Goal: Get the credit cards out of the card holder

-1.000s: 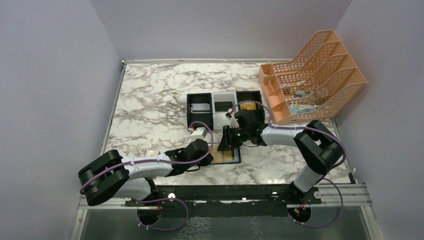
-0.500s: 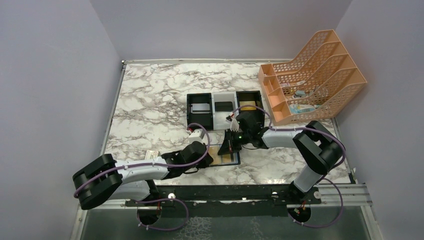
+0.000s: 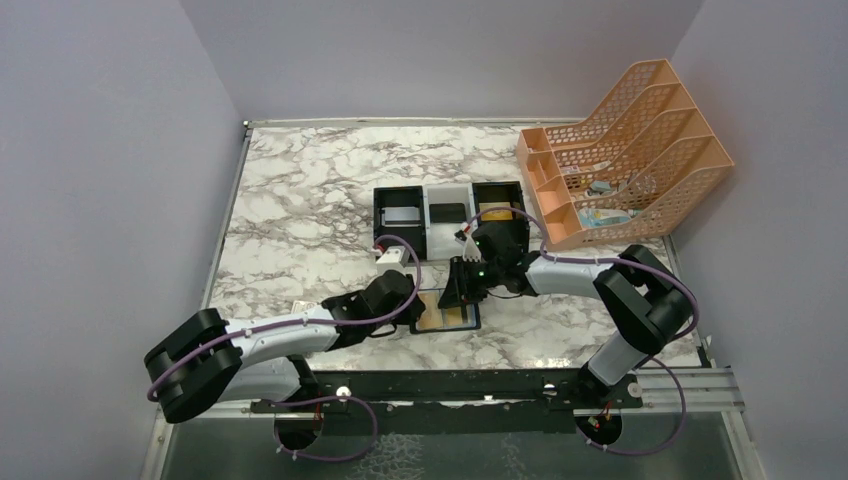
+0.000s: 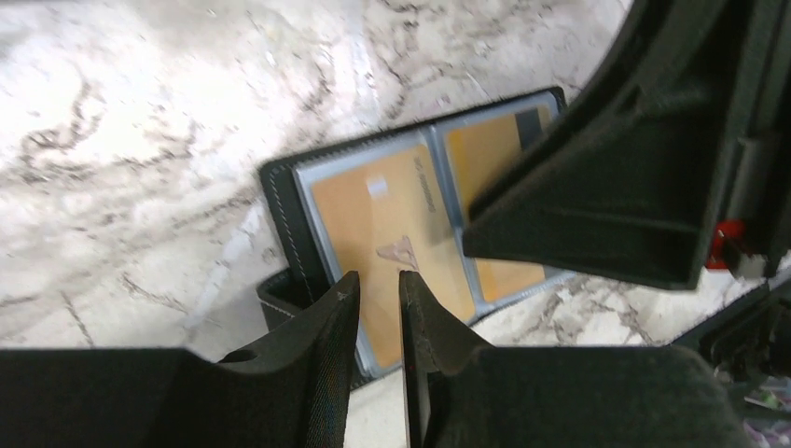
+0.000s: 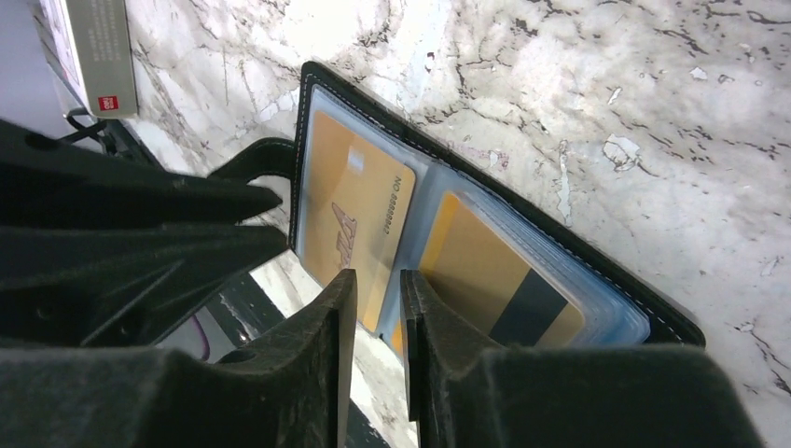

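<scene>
The black card holder [image 3: 449, 315] lies open on the marble table between my two grippers. Its clear sleeves hold two gold-tan credit cards: one printed face up [image 5: 350, 210] on the left panel, one with a dark stripe [image 5: 494, 280] on the right panel. In the left wrist view the same cards [image 4: 392, 233] show inside the card holder [image 4: 280, 201]. My left gripper [image 4: 378, 278] hovers at the holder's left edge, jaws a narrow gap apart with nothing between them. Over the holder's middle fold my right gripper [image 5: 378, 276] stands slightly open and empty too.
A black-white-black tray [image 3: 450, 232] stands behind the holder, with a grey flat piece in its left compartment. An orange mesh file rack [image 3: 625, 150] fills the back right. A white box with a red mark [image 5: 93, 47] lies beyond the left gripper.
My left arm has risen slightly and its jaws have parted a little. The right gripper stays over the holder. The holder has not moved.
</scene>
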You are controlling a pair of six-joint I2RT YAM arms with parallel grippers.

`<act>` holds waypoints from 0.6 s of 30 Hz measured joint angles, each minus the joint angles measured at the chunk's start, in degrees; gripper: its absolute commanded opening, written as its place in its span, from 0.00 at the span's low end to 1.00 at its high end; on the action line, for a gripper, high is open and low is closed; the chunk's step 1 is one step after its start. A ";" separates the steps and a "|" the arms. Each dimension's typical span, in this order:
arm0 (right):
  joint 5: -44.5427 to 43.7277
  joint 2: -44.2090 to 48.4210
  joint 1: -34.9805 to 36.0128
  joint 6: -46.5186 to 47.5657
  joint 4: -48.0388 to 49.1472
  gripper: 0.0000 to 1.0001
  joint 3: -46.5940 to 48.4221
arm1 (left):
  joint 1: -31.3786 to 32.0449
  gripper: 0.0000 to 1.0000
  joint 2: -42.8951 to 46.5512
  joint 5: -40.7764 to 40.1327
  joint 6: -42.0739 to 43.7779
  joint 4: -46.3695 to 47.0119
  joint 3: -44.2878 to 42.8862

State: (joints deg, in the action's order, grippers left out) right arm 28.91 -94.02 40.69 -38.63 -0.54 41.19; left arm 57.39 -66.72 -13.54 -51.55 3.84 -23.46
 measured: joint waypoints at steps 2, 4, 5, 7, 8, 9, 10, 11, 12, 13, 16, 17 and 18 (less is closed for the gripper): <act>-0.13 0.20 0.00 0.13 0.02 0.28 0.00 | -1.64 0.25 -1.20 0.42 1.16 -0.09 -0.72; -0.09 0.24 0.00 0.26 0.04 0.29 0.00 | -2.78 0.24 -2.38 0.48 2.01 -0.85 -1.46; -0.09 0.24 0.00 0.28 0.07 0.30 0.00 | -3.02 0.24 -2.95 0.50 2.38 -1.31 -1.81; -0.09 0.24 0.00 0.24 0.11 0.31 0.00 | -3.06 0.23 -3.72 0.66 3.10 -2.38 -2.27; -0.09 0.24 0.00 0.26 0.11 0.32 0.00 | -3.06 0.22 -3.80 0.83 3.39 -2.64 -2.27; -0.11 0.24 0.00 0.24 0.11 0.33 0.00 | -3.06 0.21 -3.87 1.18 3.69 -2.91 -2.27; -0.13 0.24 0.00 0.24 0.09 0.33 0.02 | -3.06 0.20 -3.91 1.62 3.98 -2.97 -2.25; -0.17 0.22 0.00 0.26 0.02 0.33 0.07 | -3.06 0.18 -4.00 2.10 4.26 -2.97 -2.25; -0.26 0.22 0.00 0.24 -0.22 0.33 0.22 | -3.06 0.17 -4.15 2.62 4.61 -2.95 -2.25; -0.44 0.22 0.02 0.26 -0.66 0.33 0.48 | -3.06 0.16 -4.33 2.97 4.92 -2.95 -2.23; -1.11 0.15 0.17 0.33 -1.81 0.33 1.14 | -3.08 0.14 -5.35 3.98 5.60 -2.78 -2.12; -1.29 0.15 0.22 0.33 -2.10 0.33 1.27 | -3.13 0.14 -5.40 4.09 5.79 -2.71 -2.12; -1.51 0.15 0.26 0.31 -2.45 0.33 1.42 | -3.17 0.13 -5.42 4.09 5.88 -2.73 -2.12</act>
State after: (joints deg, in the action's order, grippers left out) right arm 27.40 -93.86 40.95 -38.33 -2.98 42.61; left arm 54.22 -72.14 -9.45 -45.67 1.10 -25.58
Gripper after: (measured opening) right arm 0.329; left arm 0.146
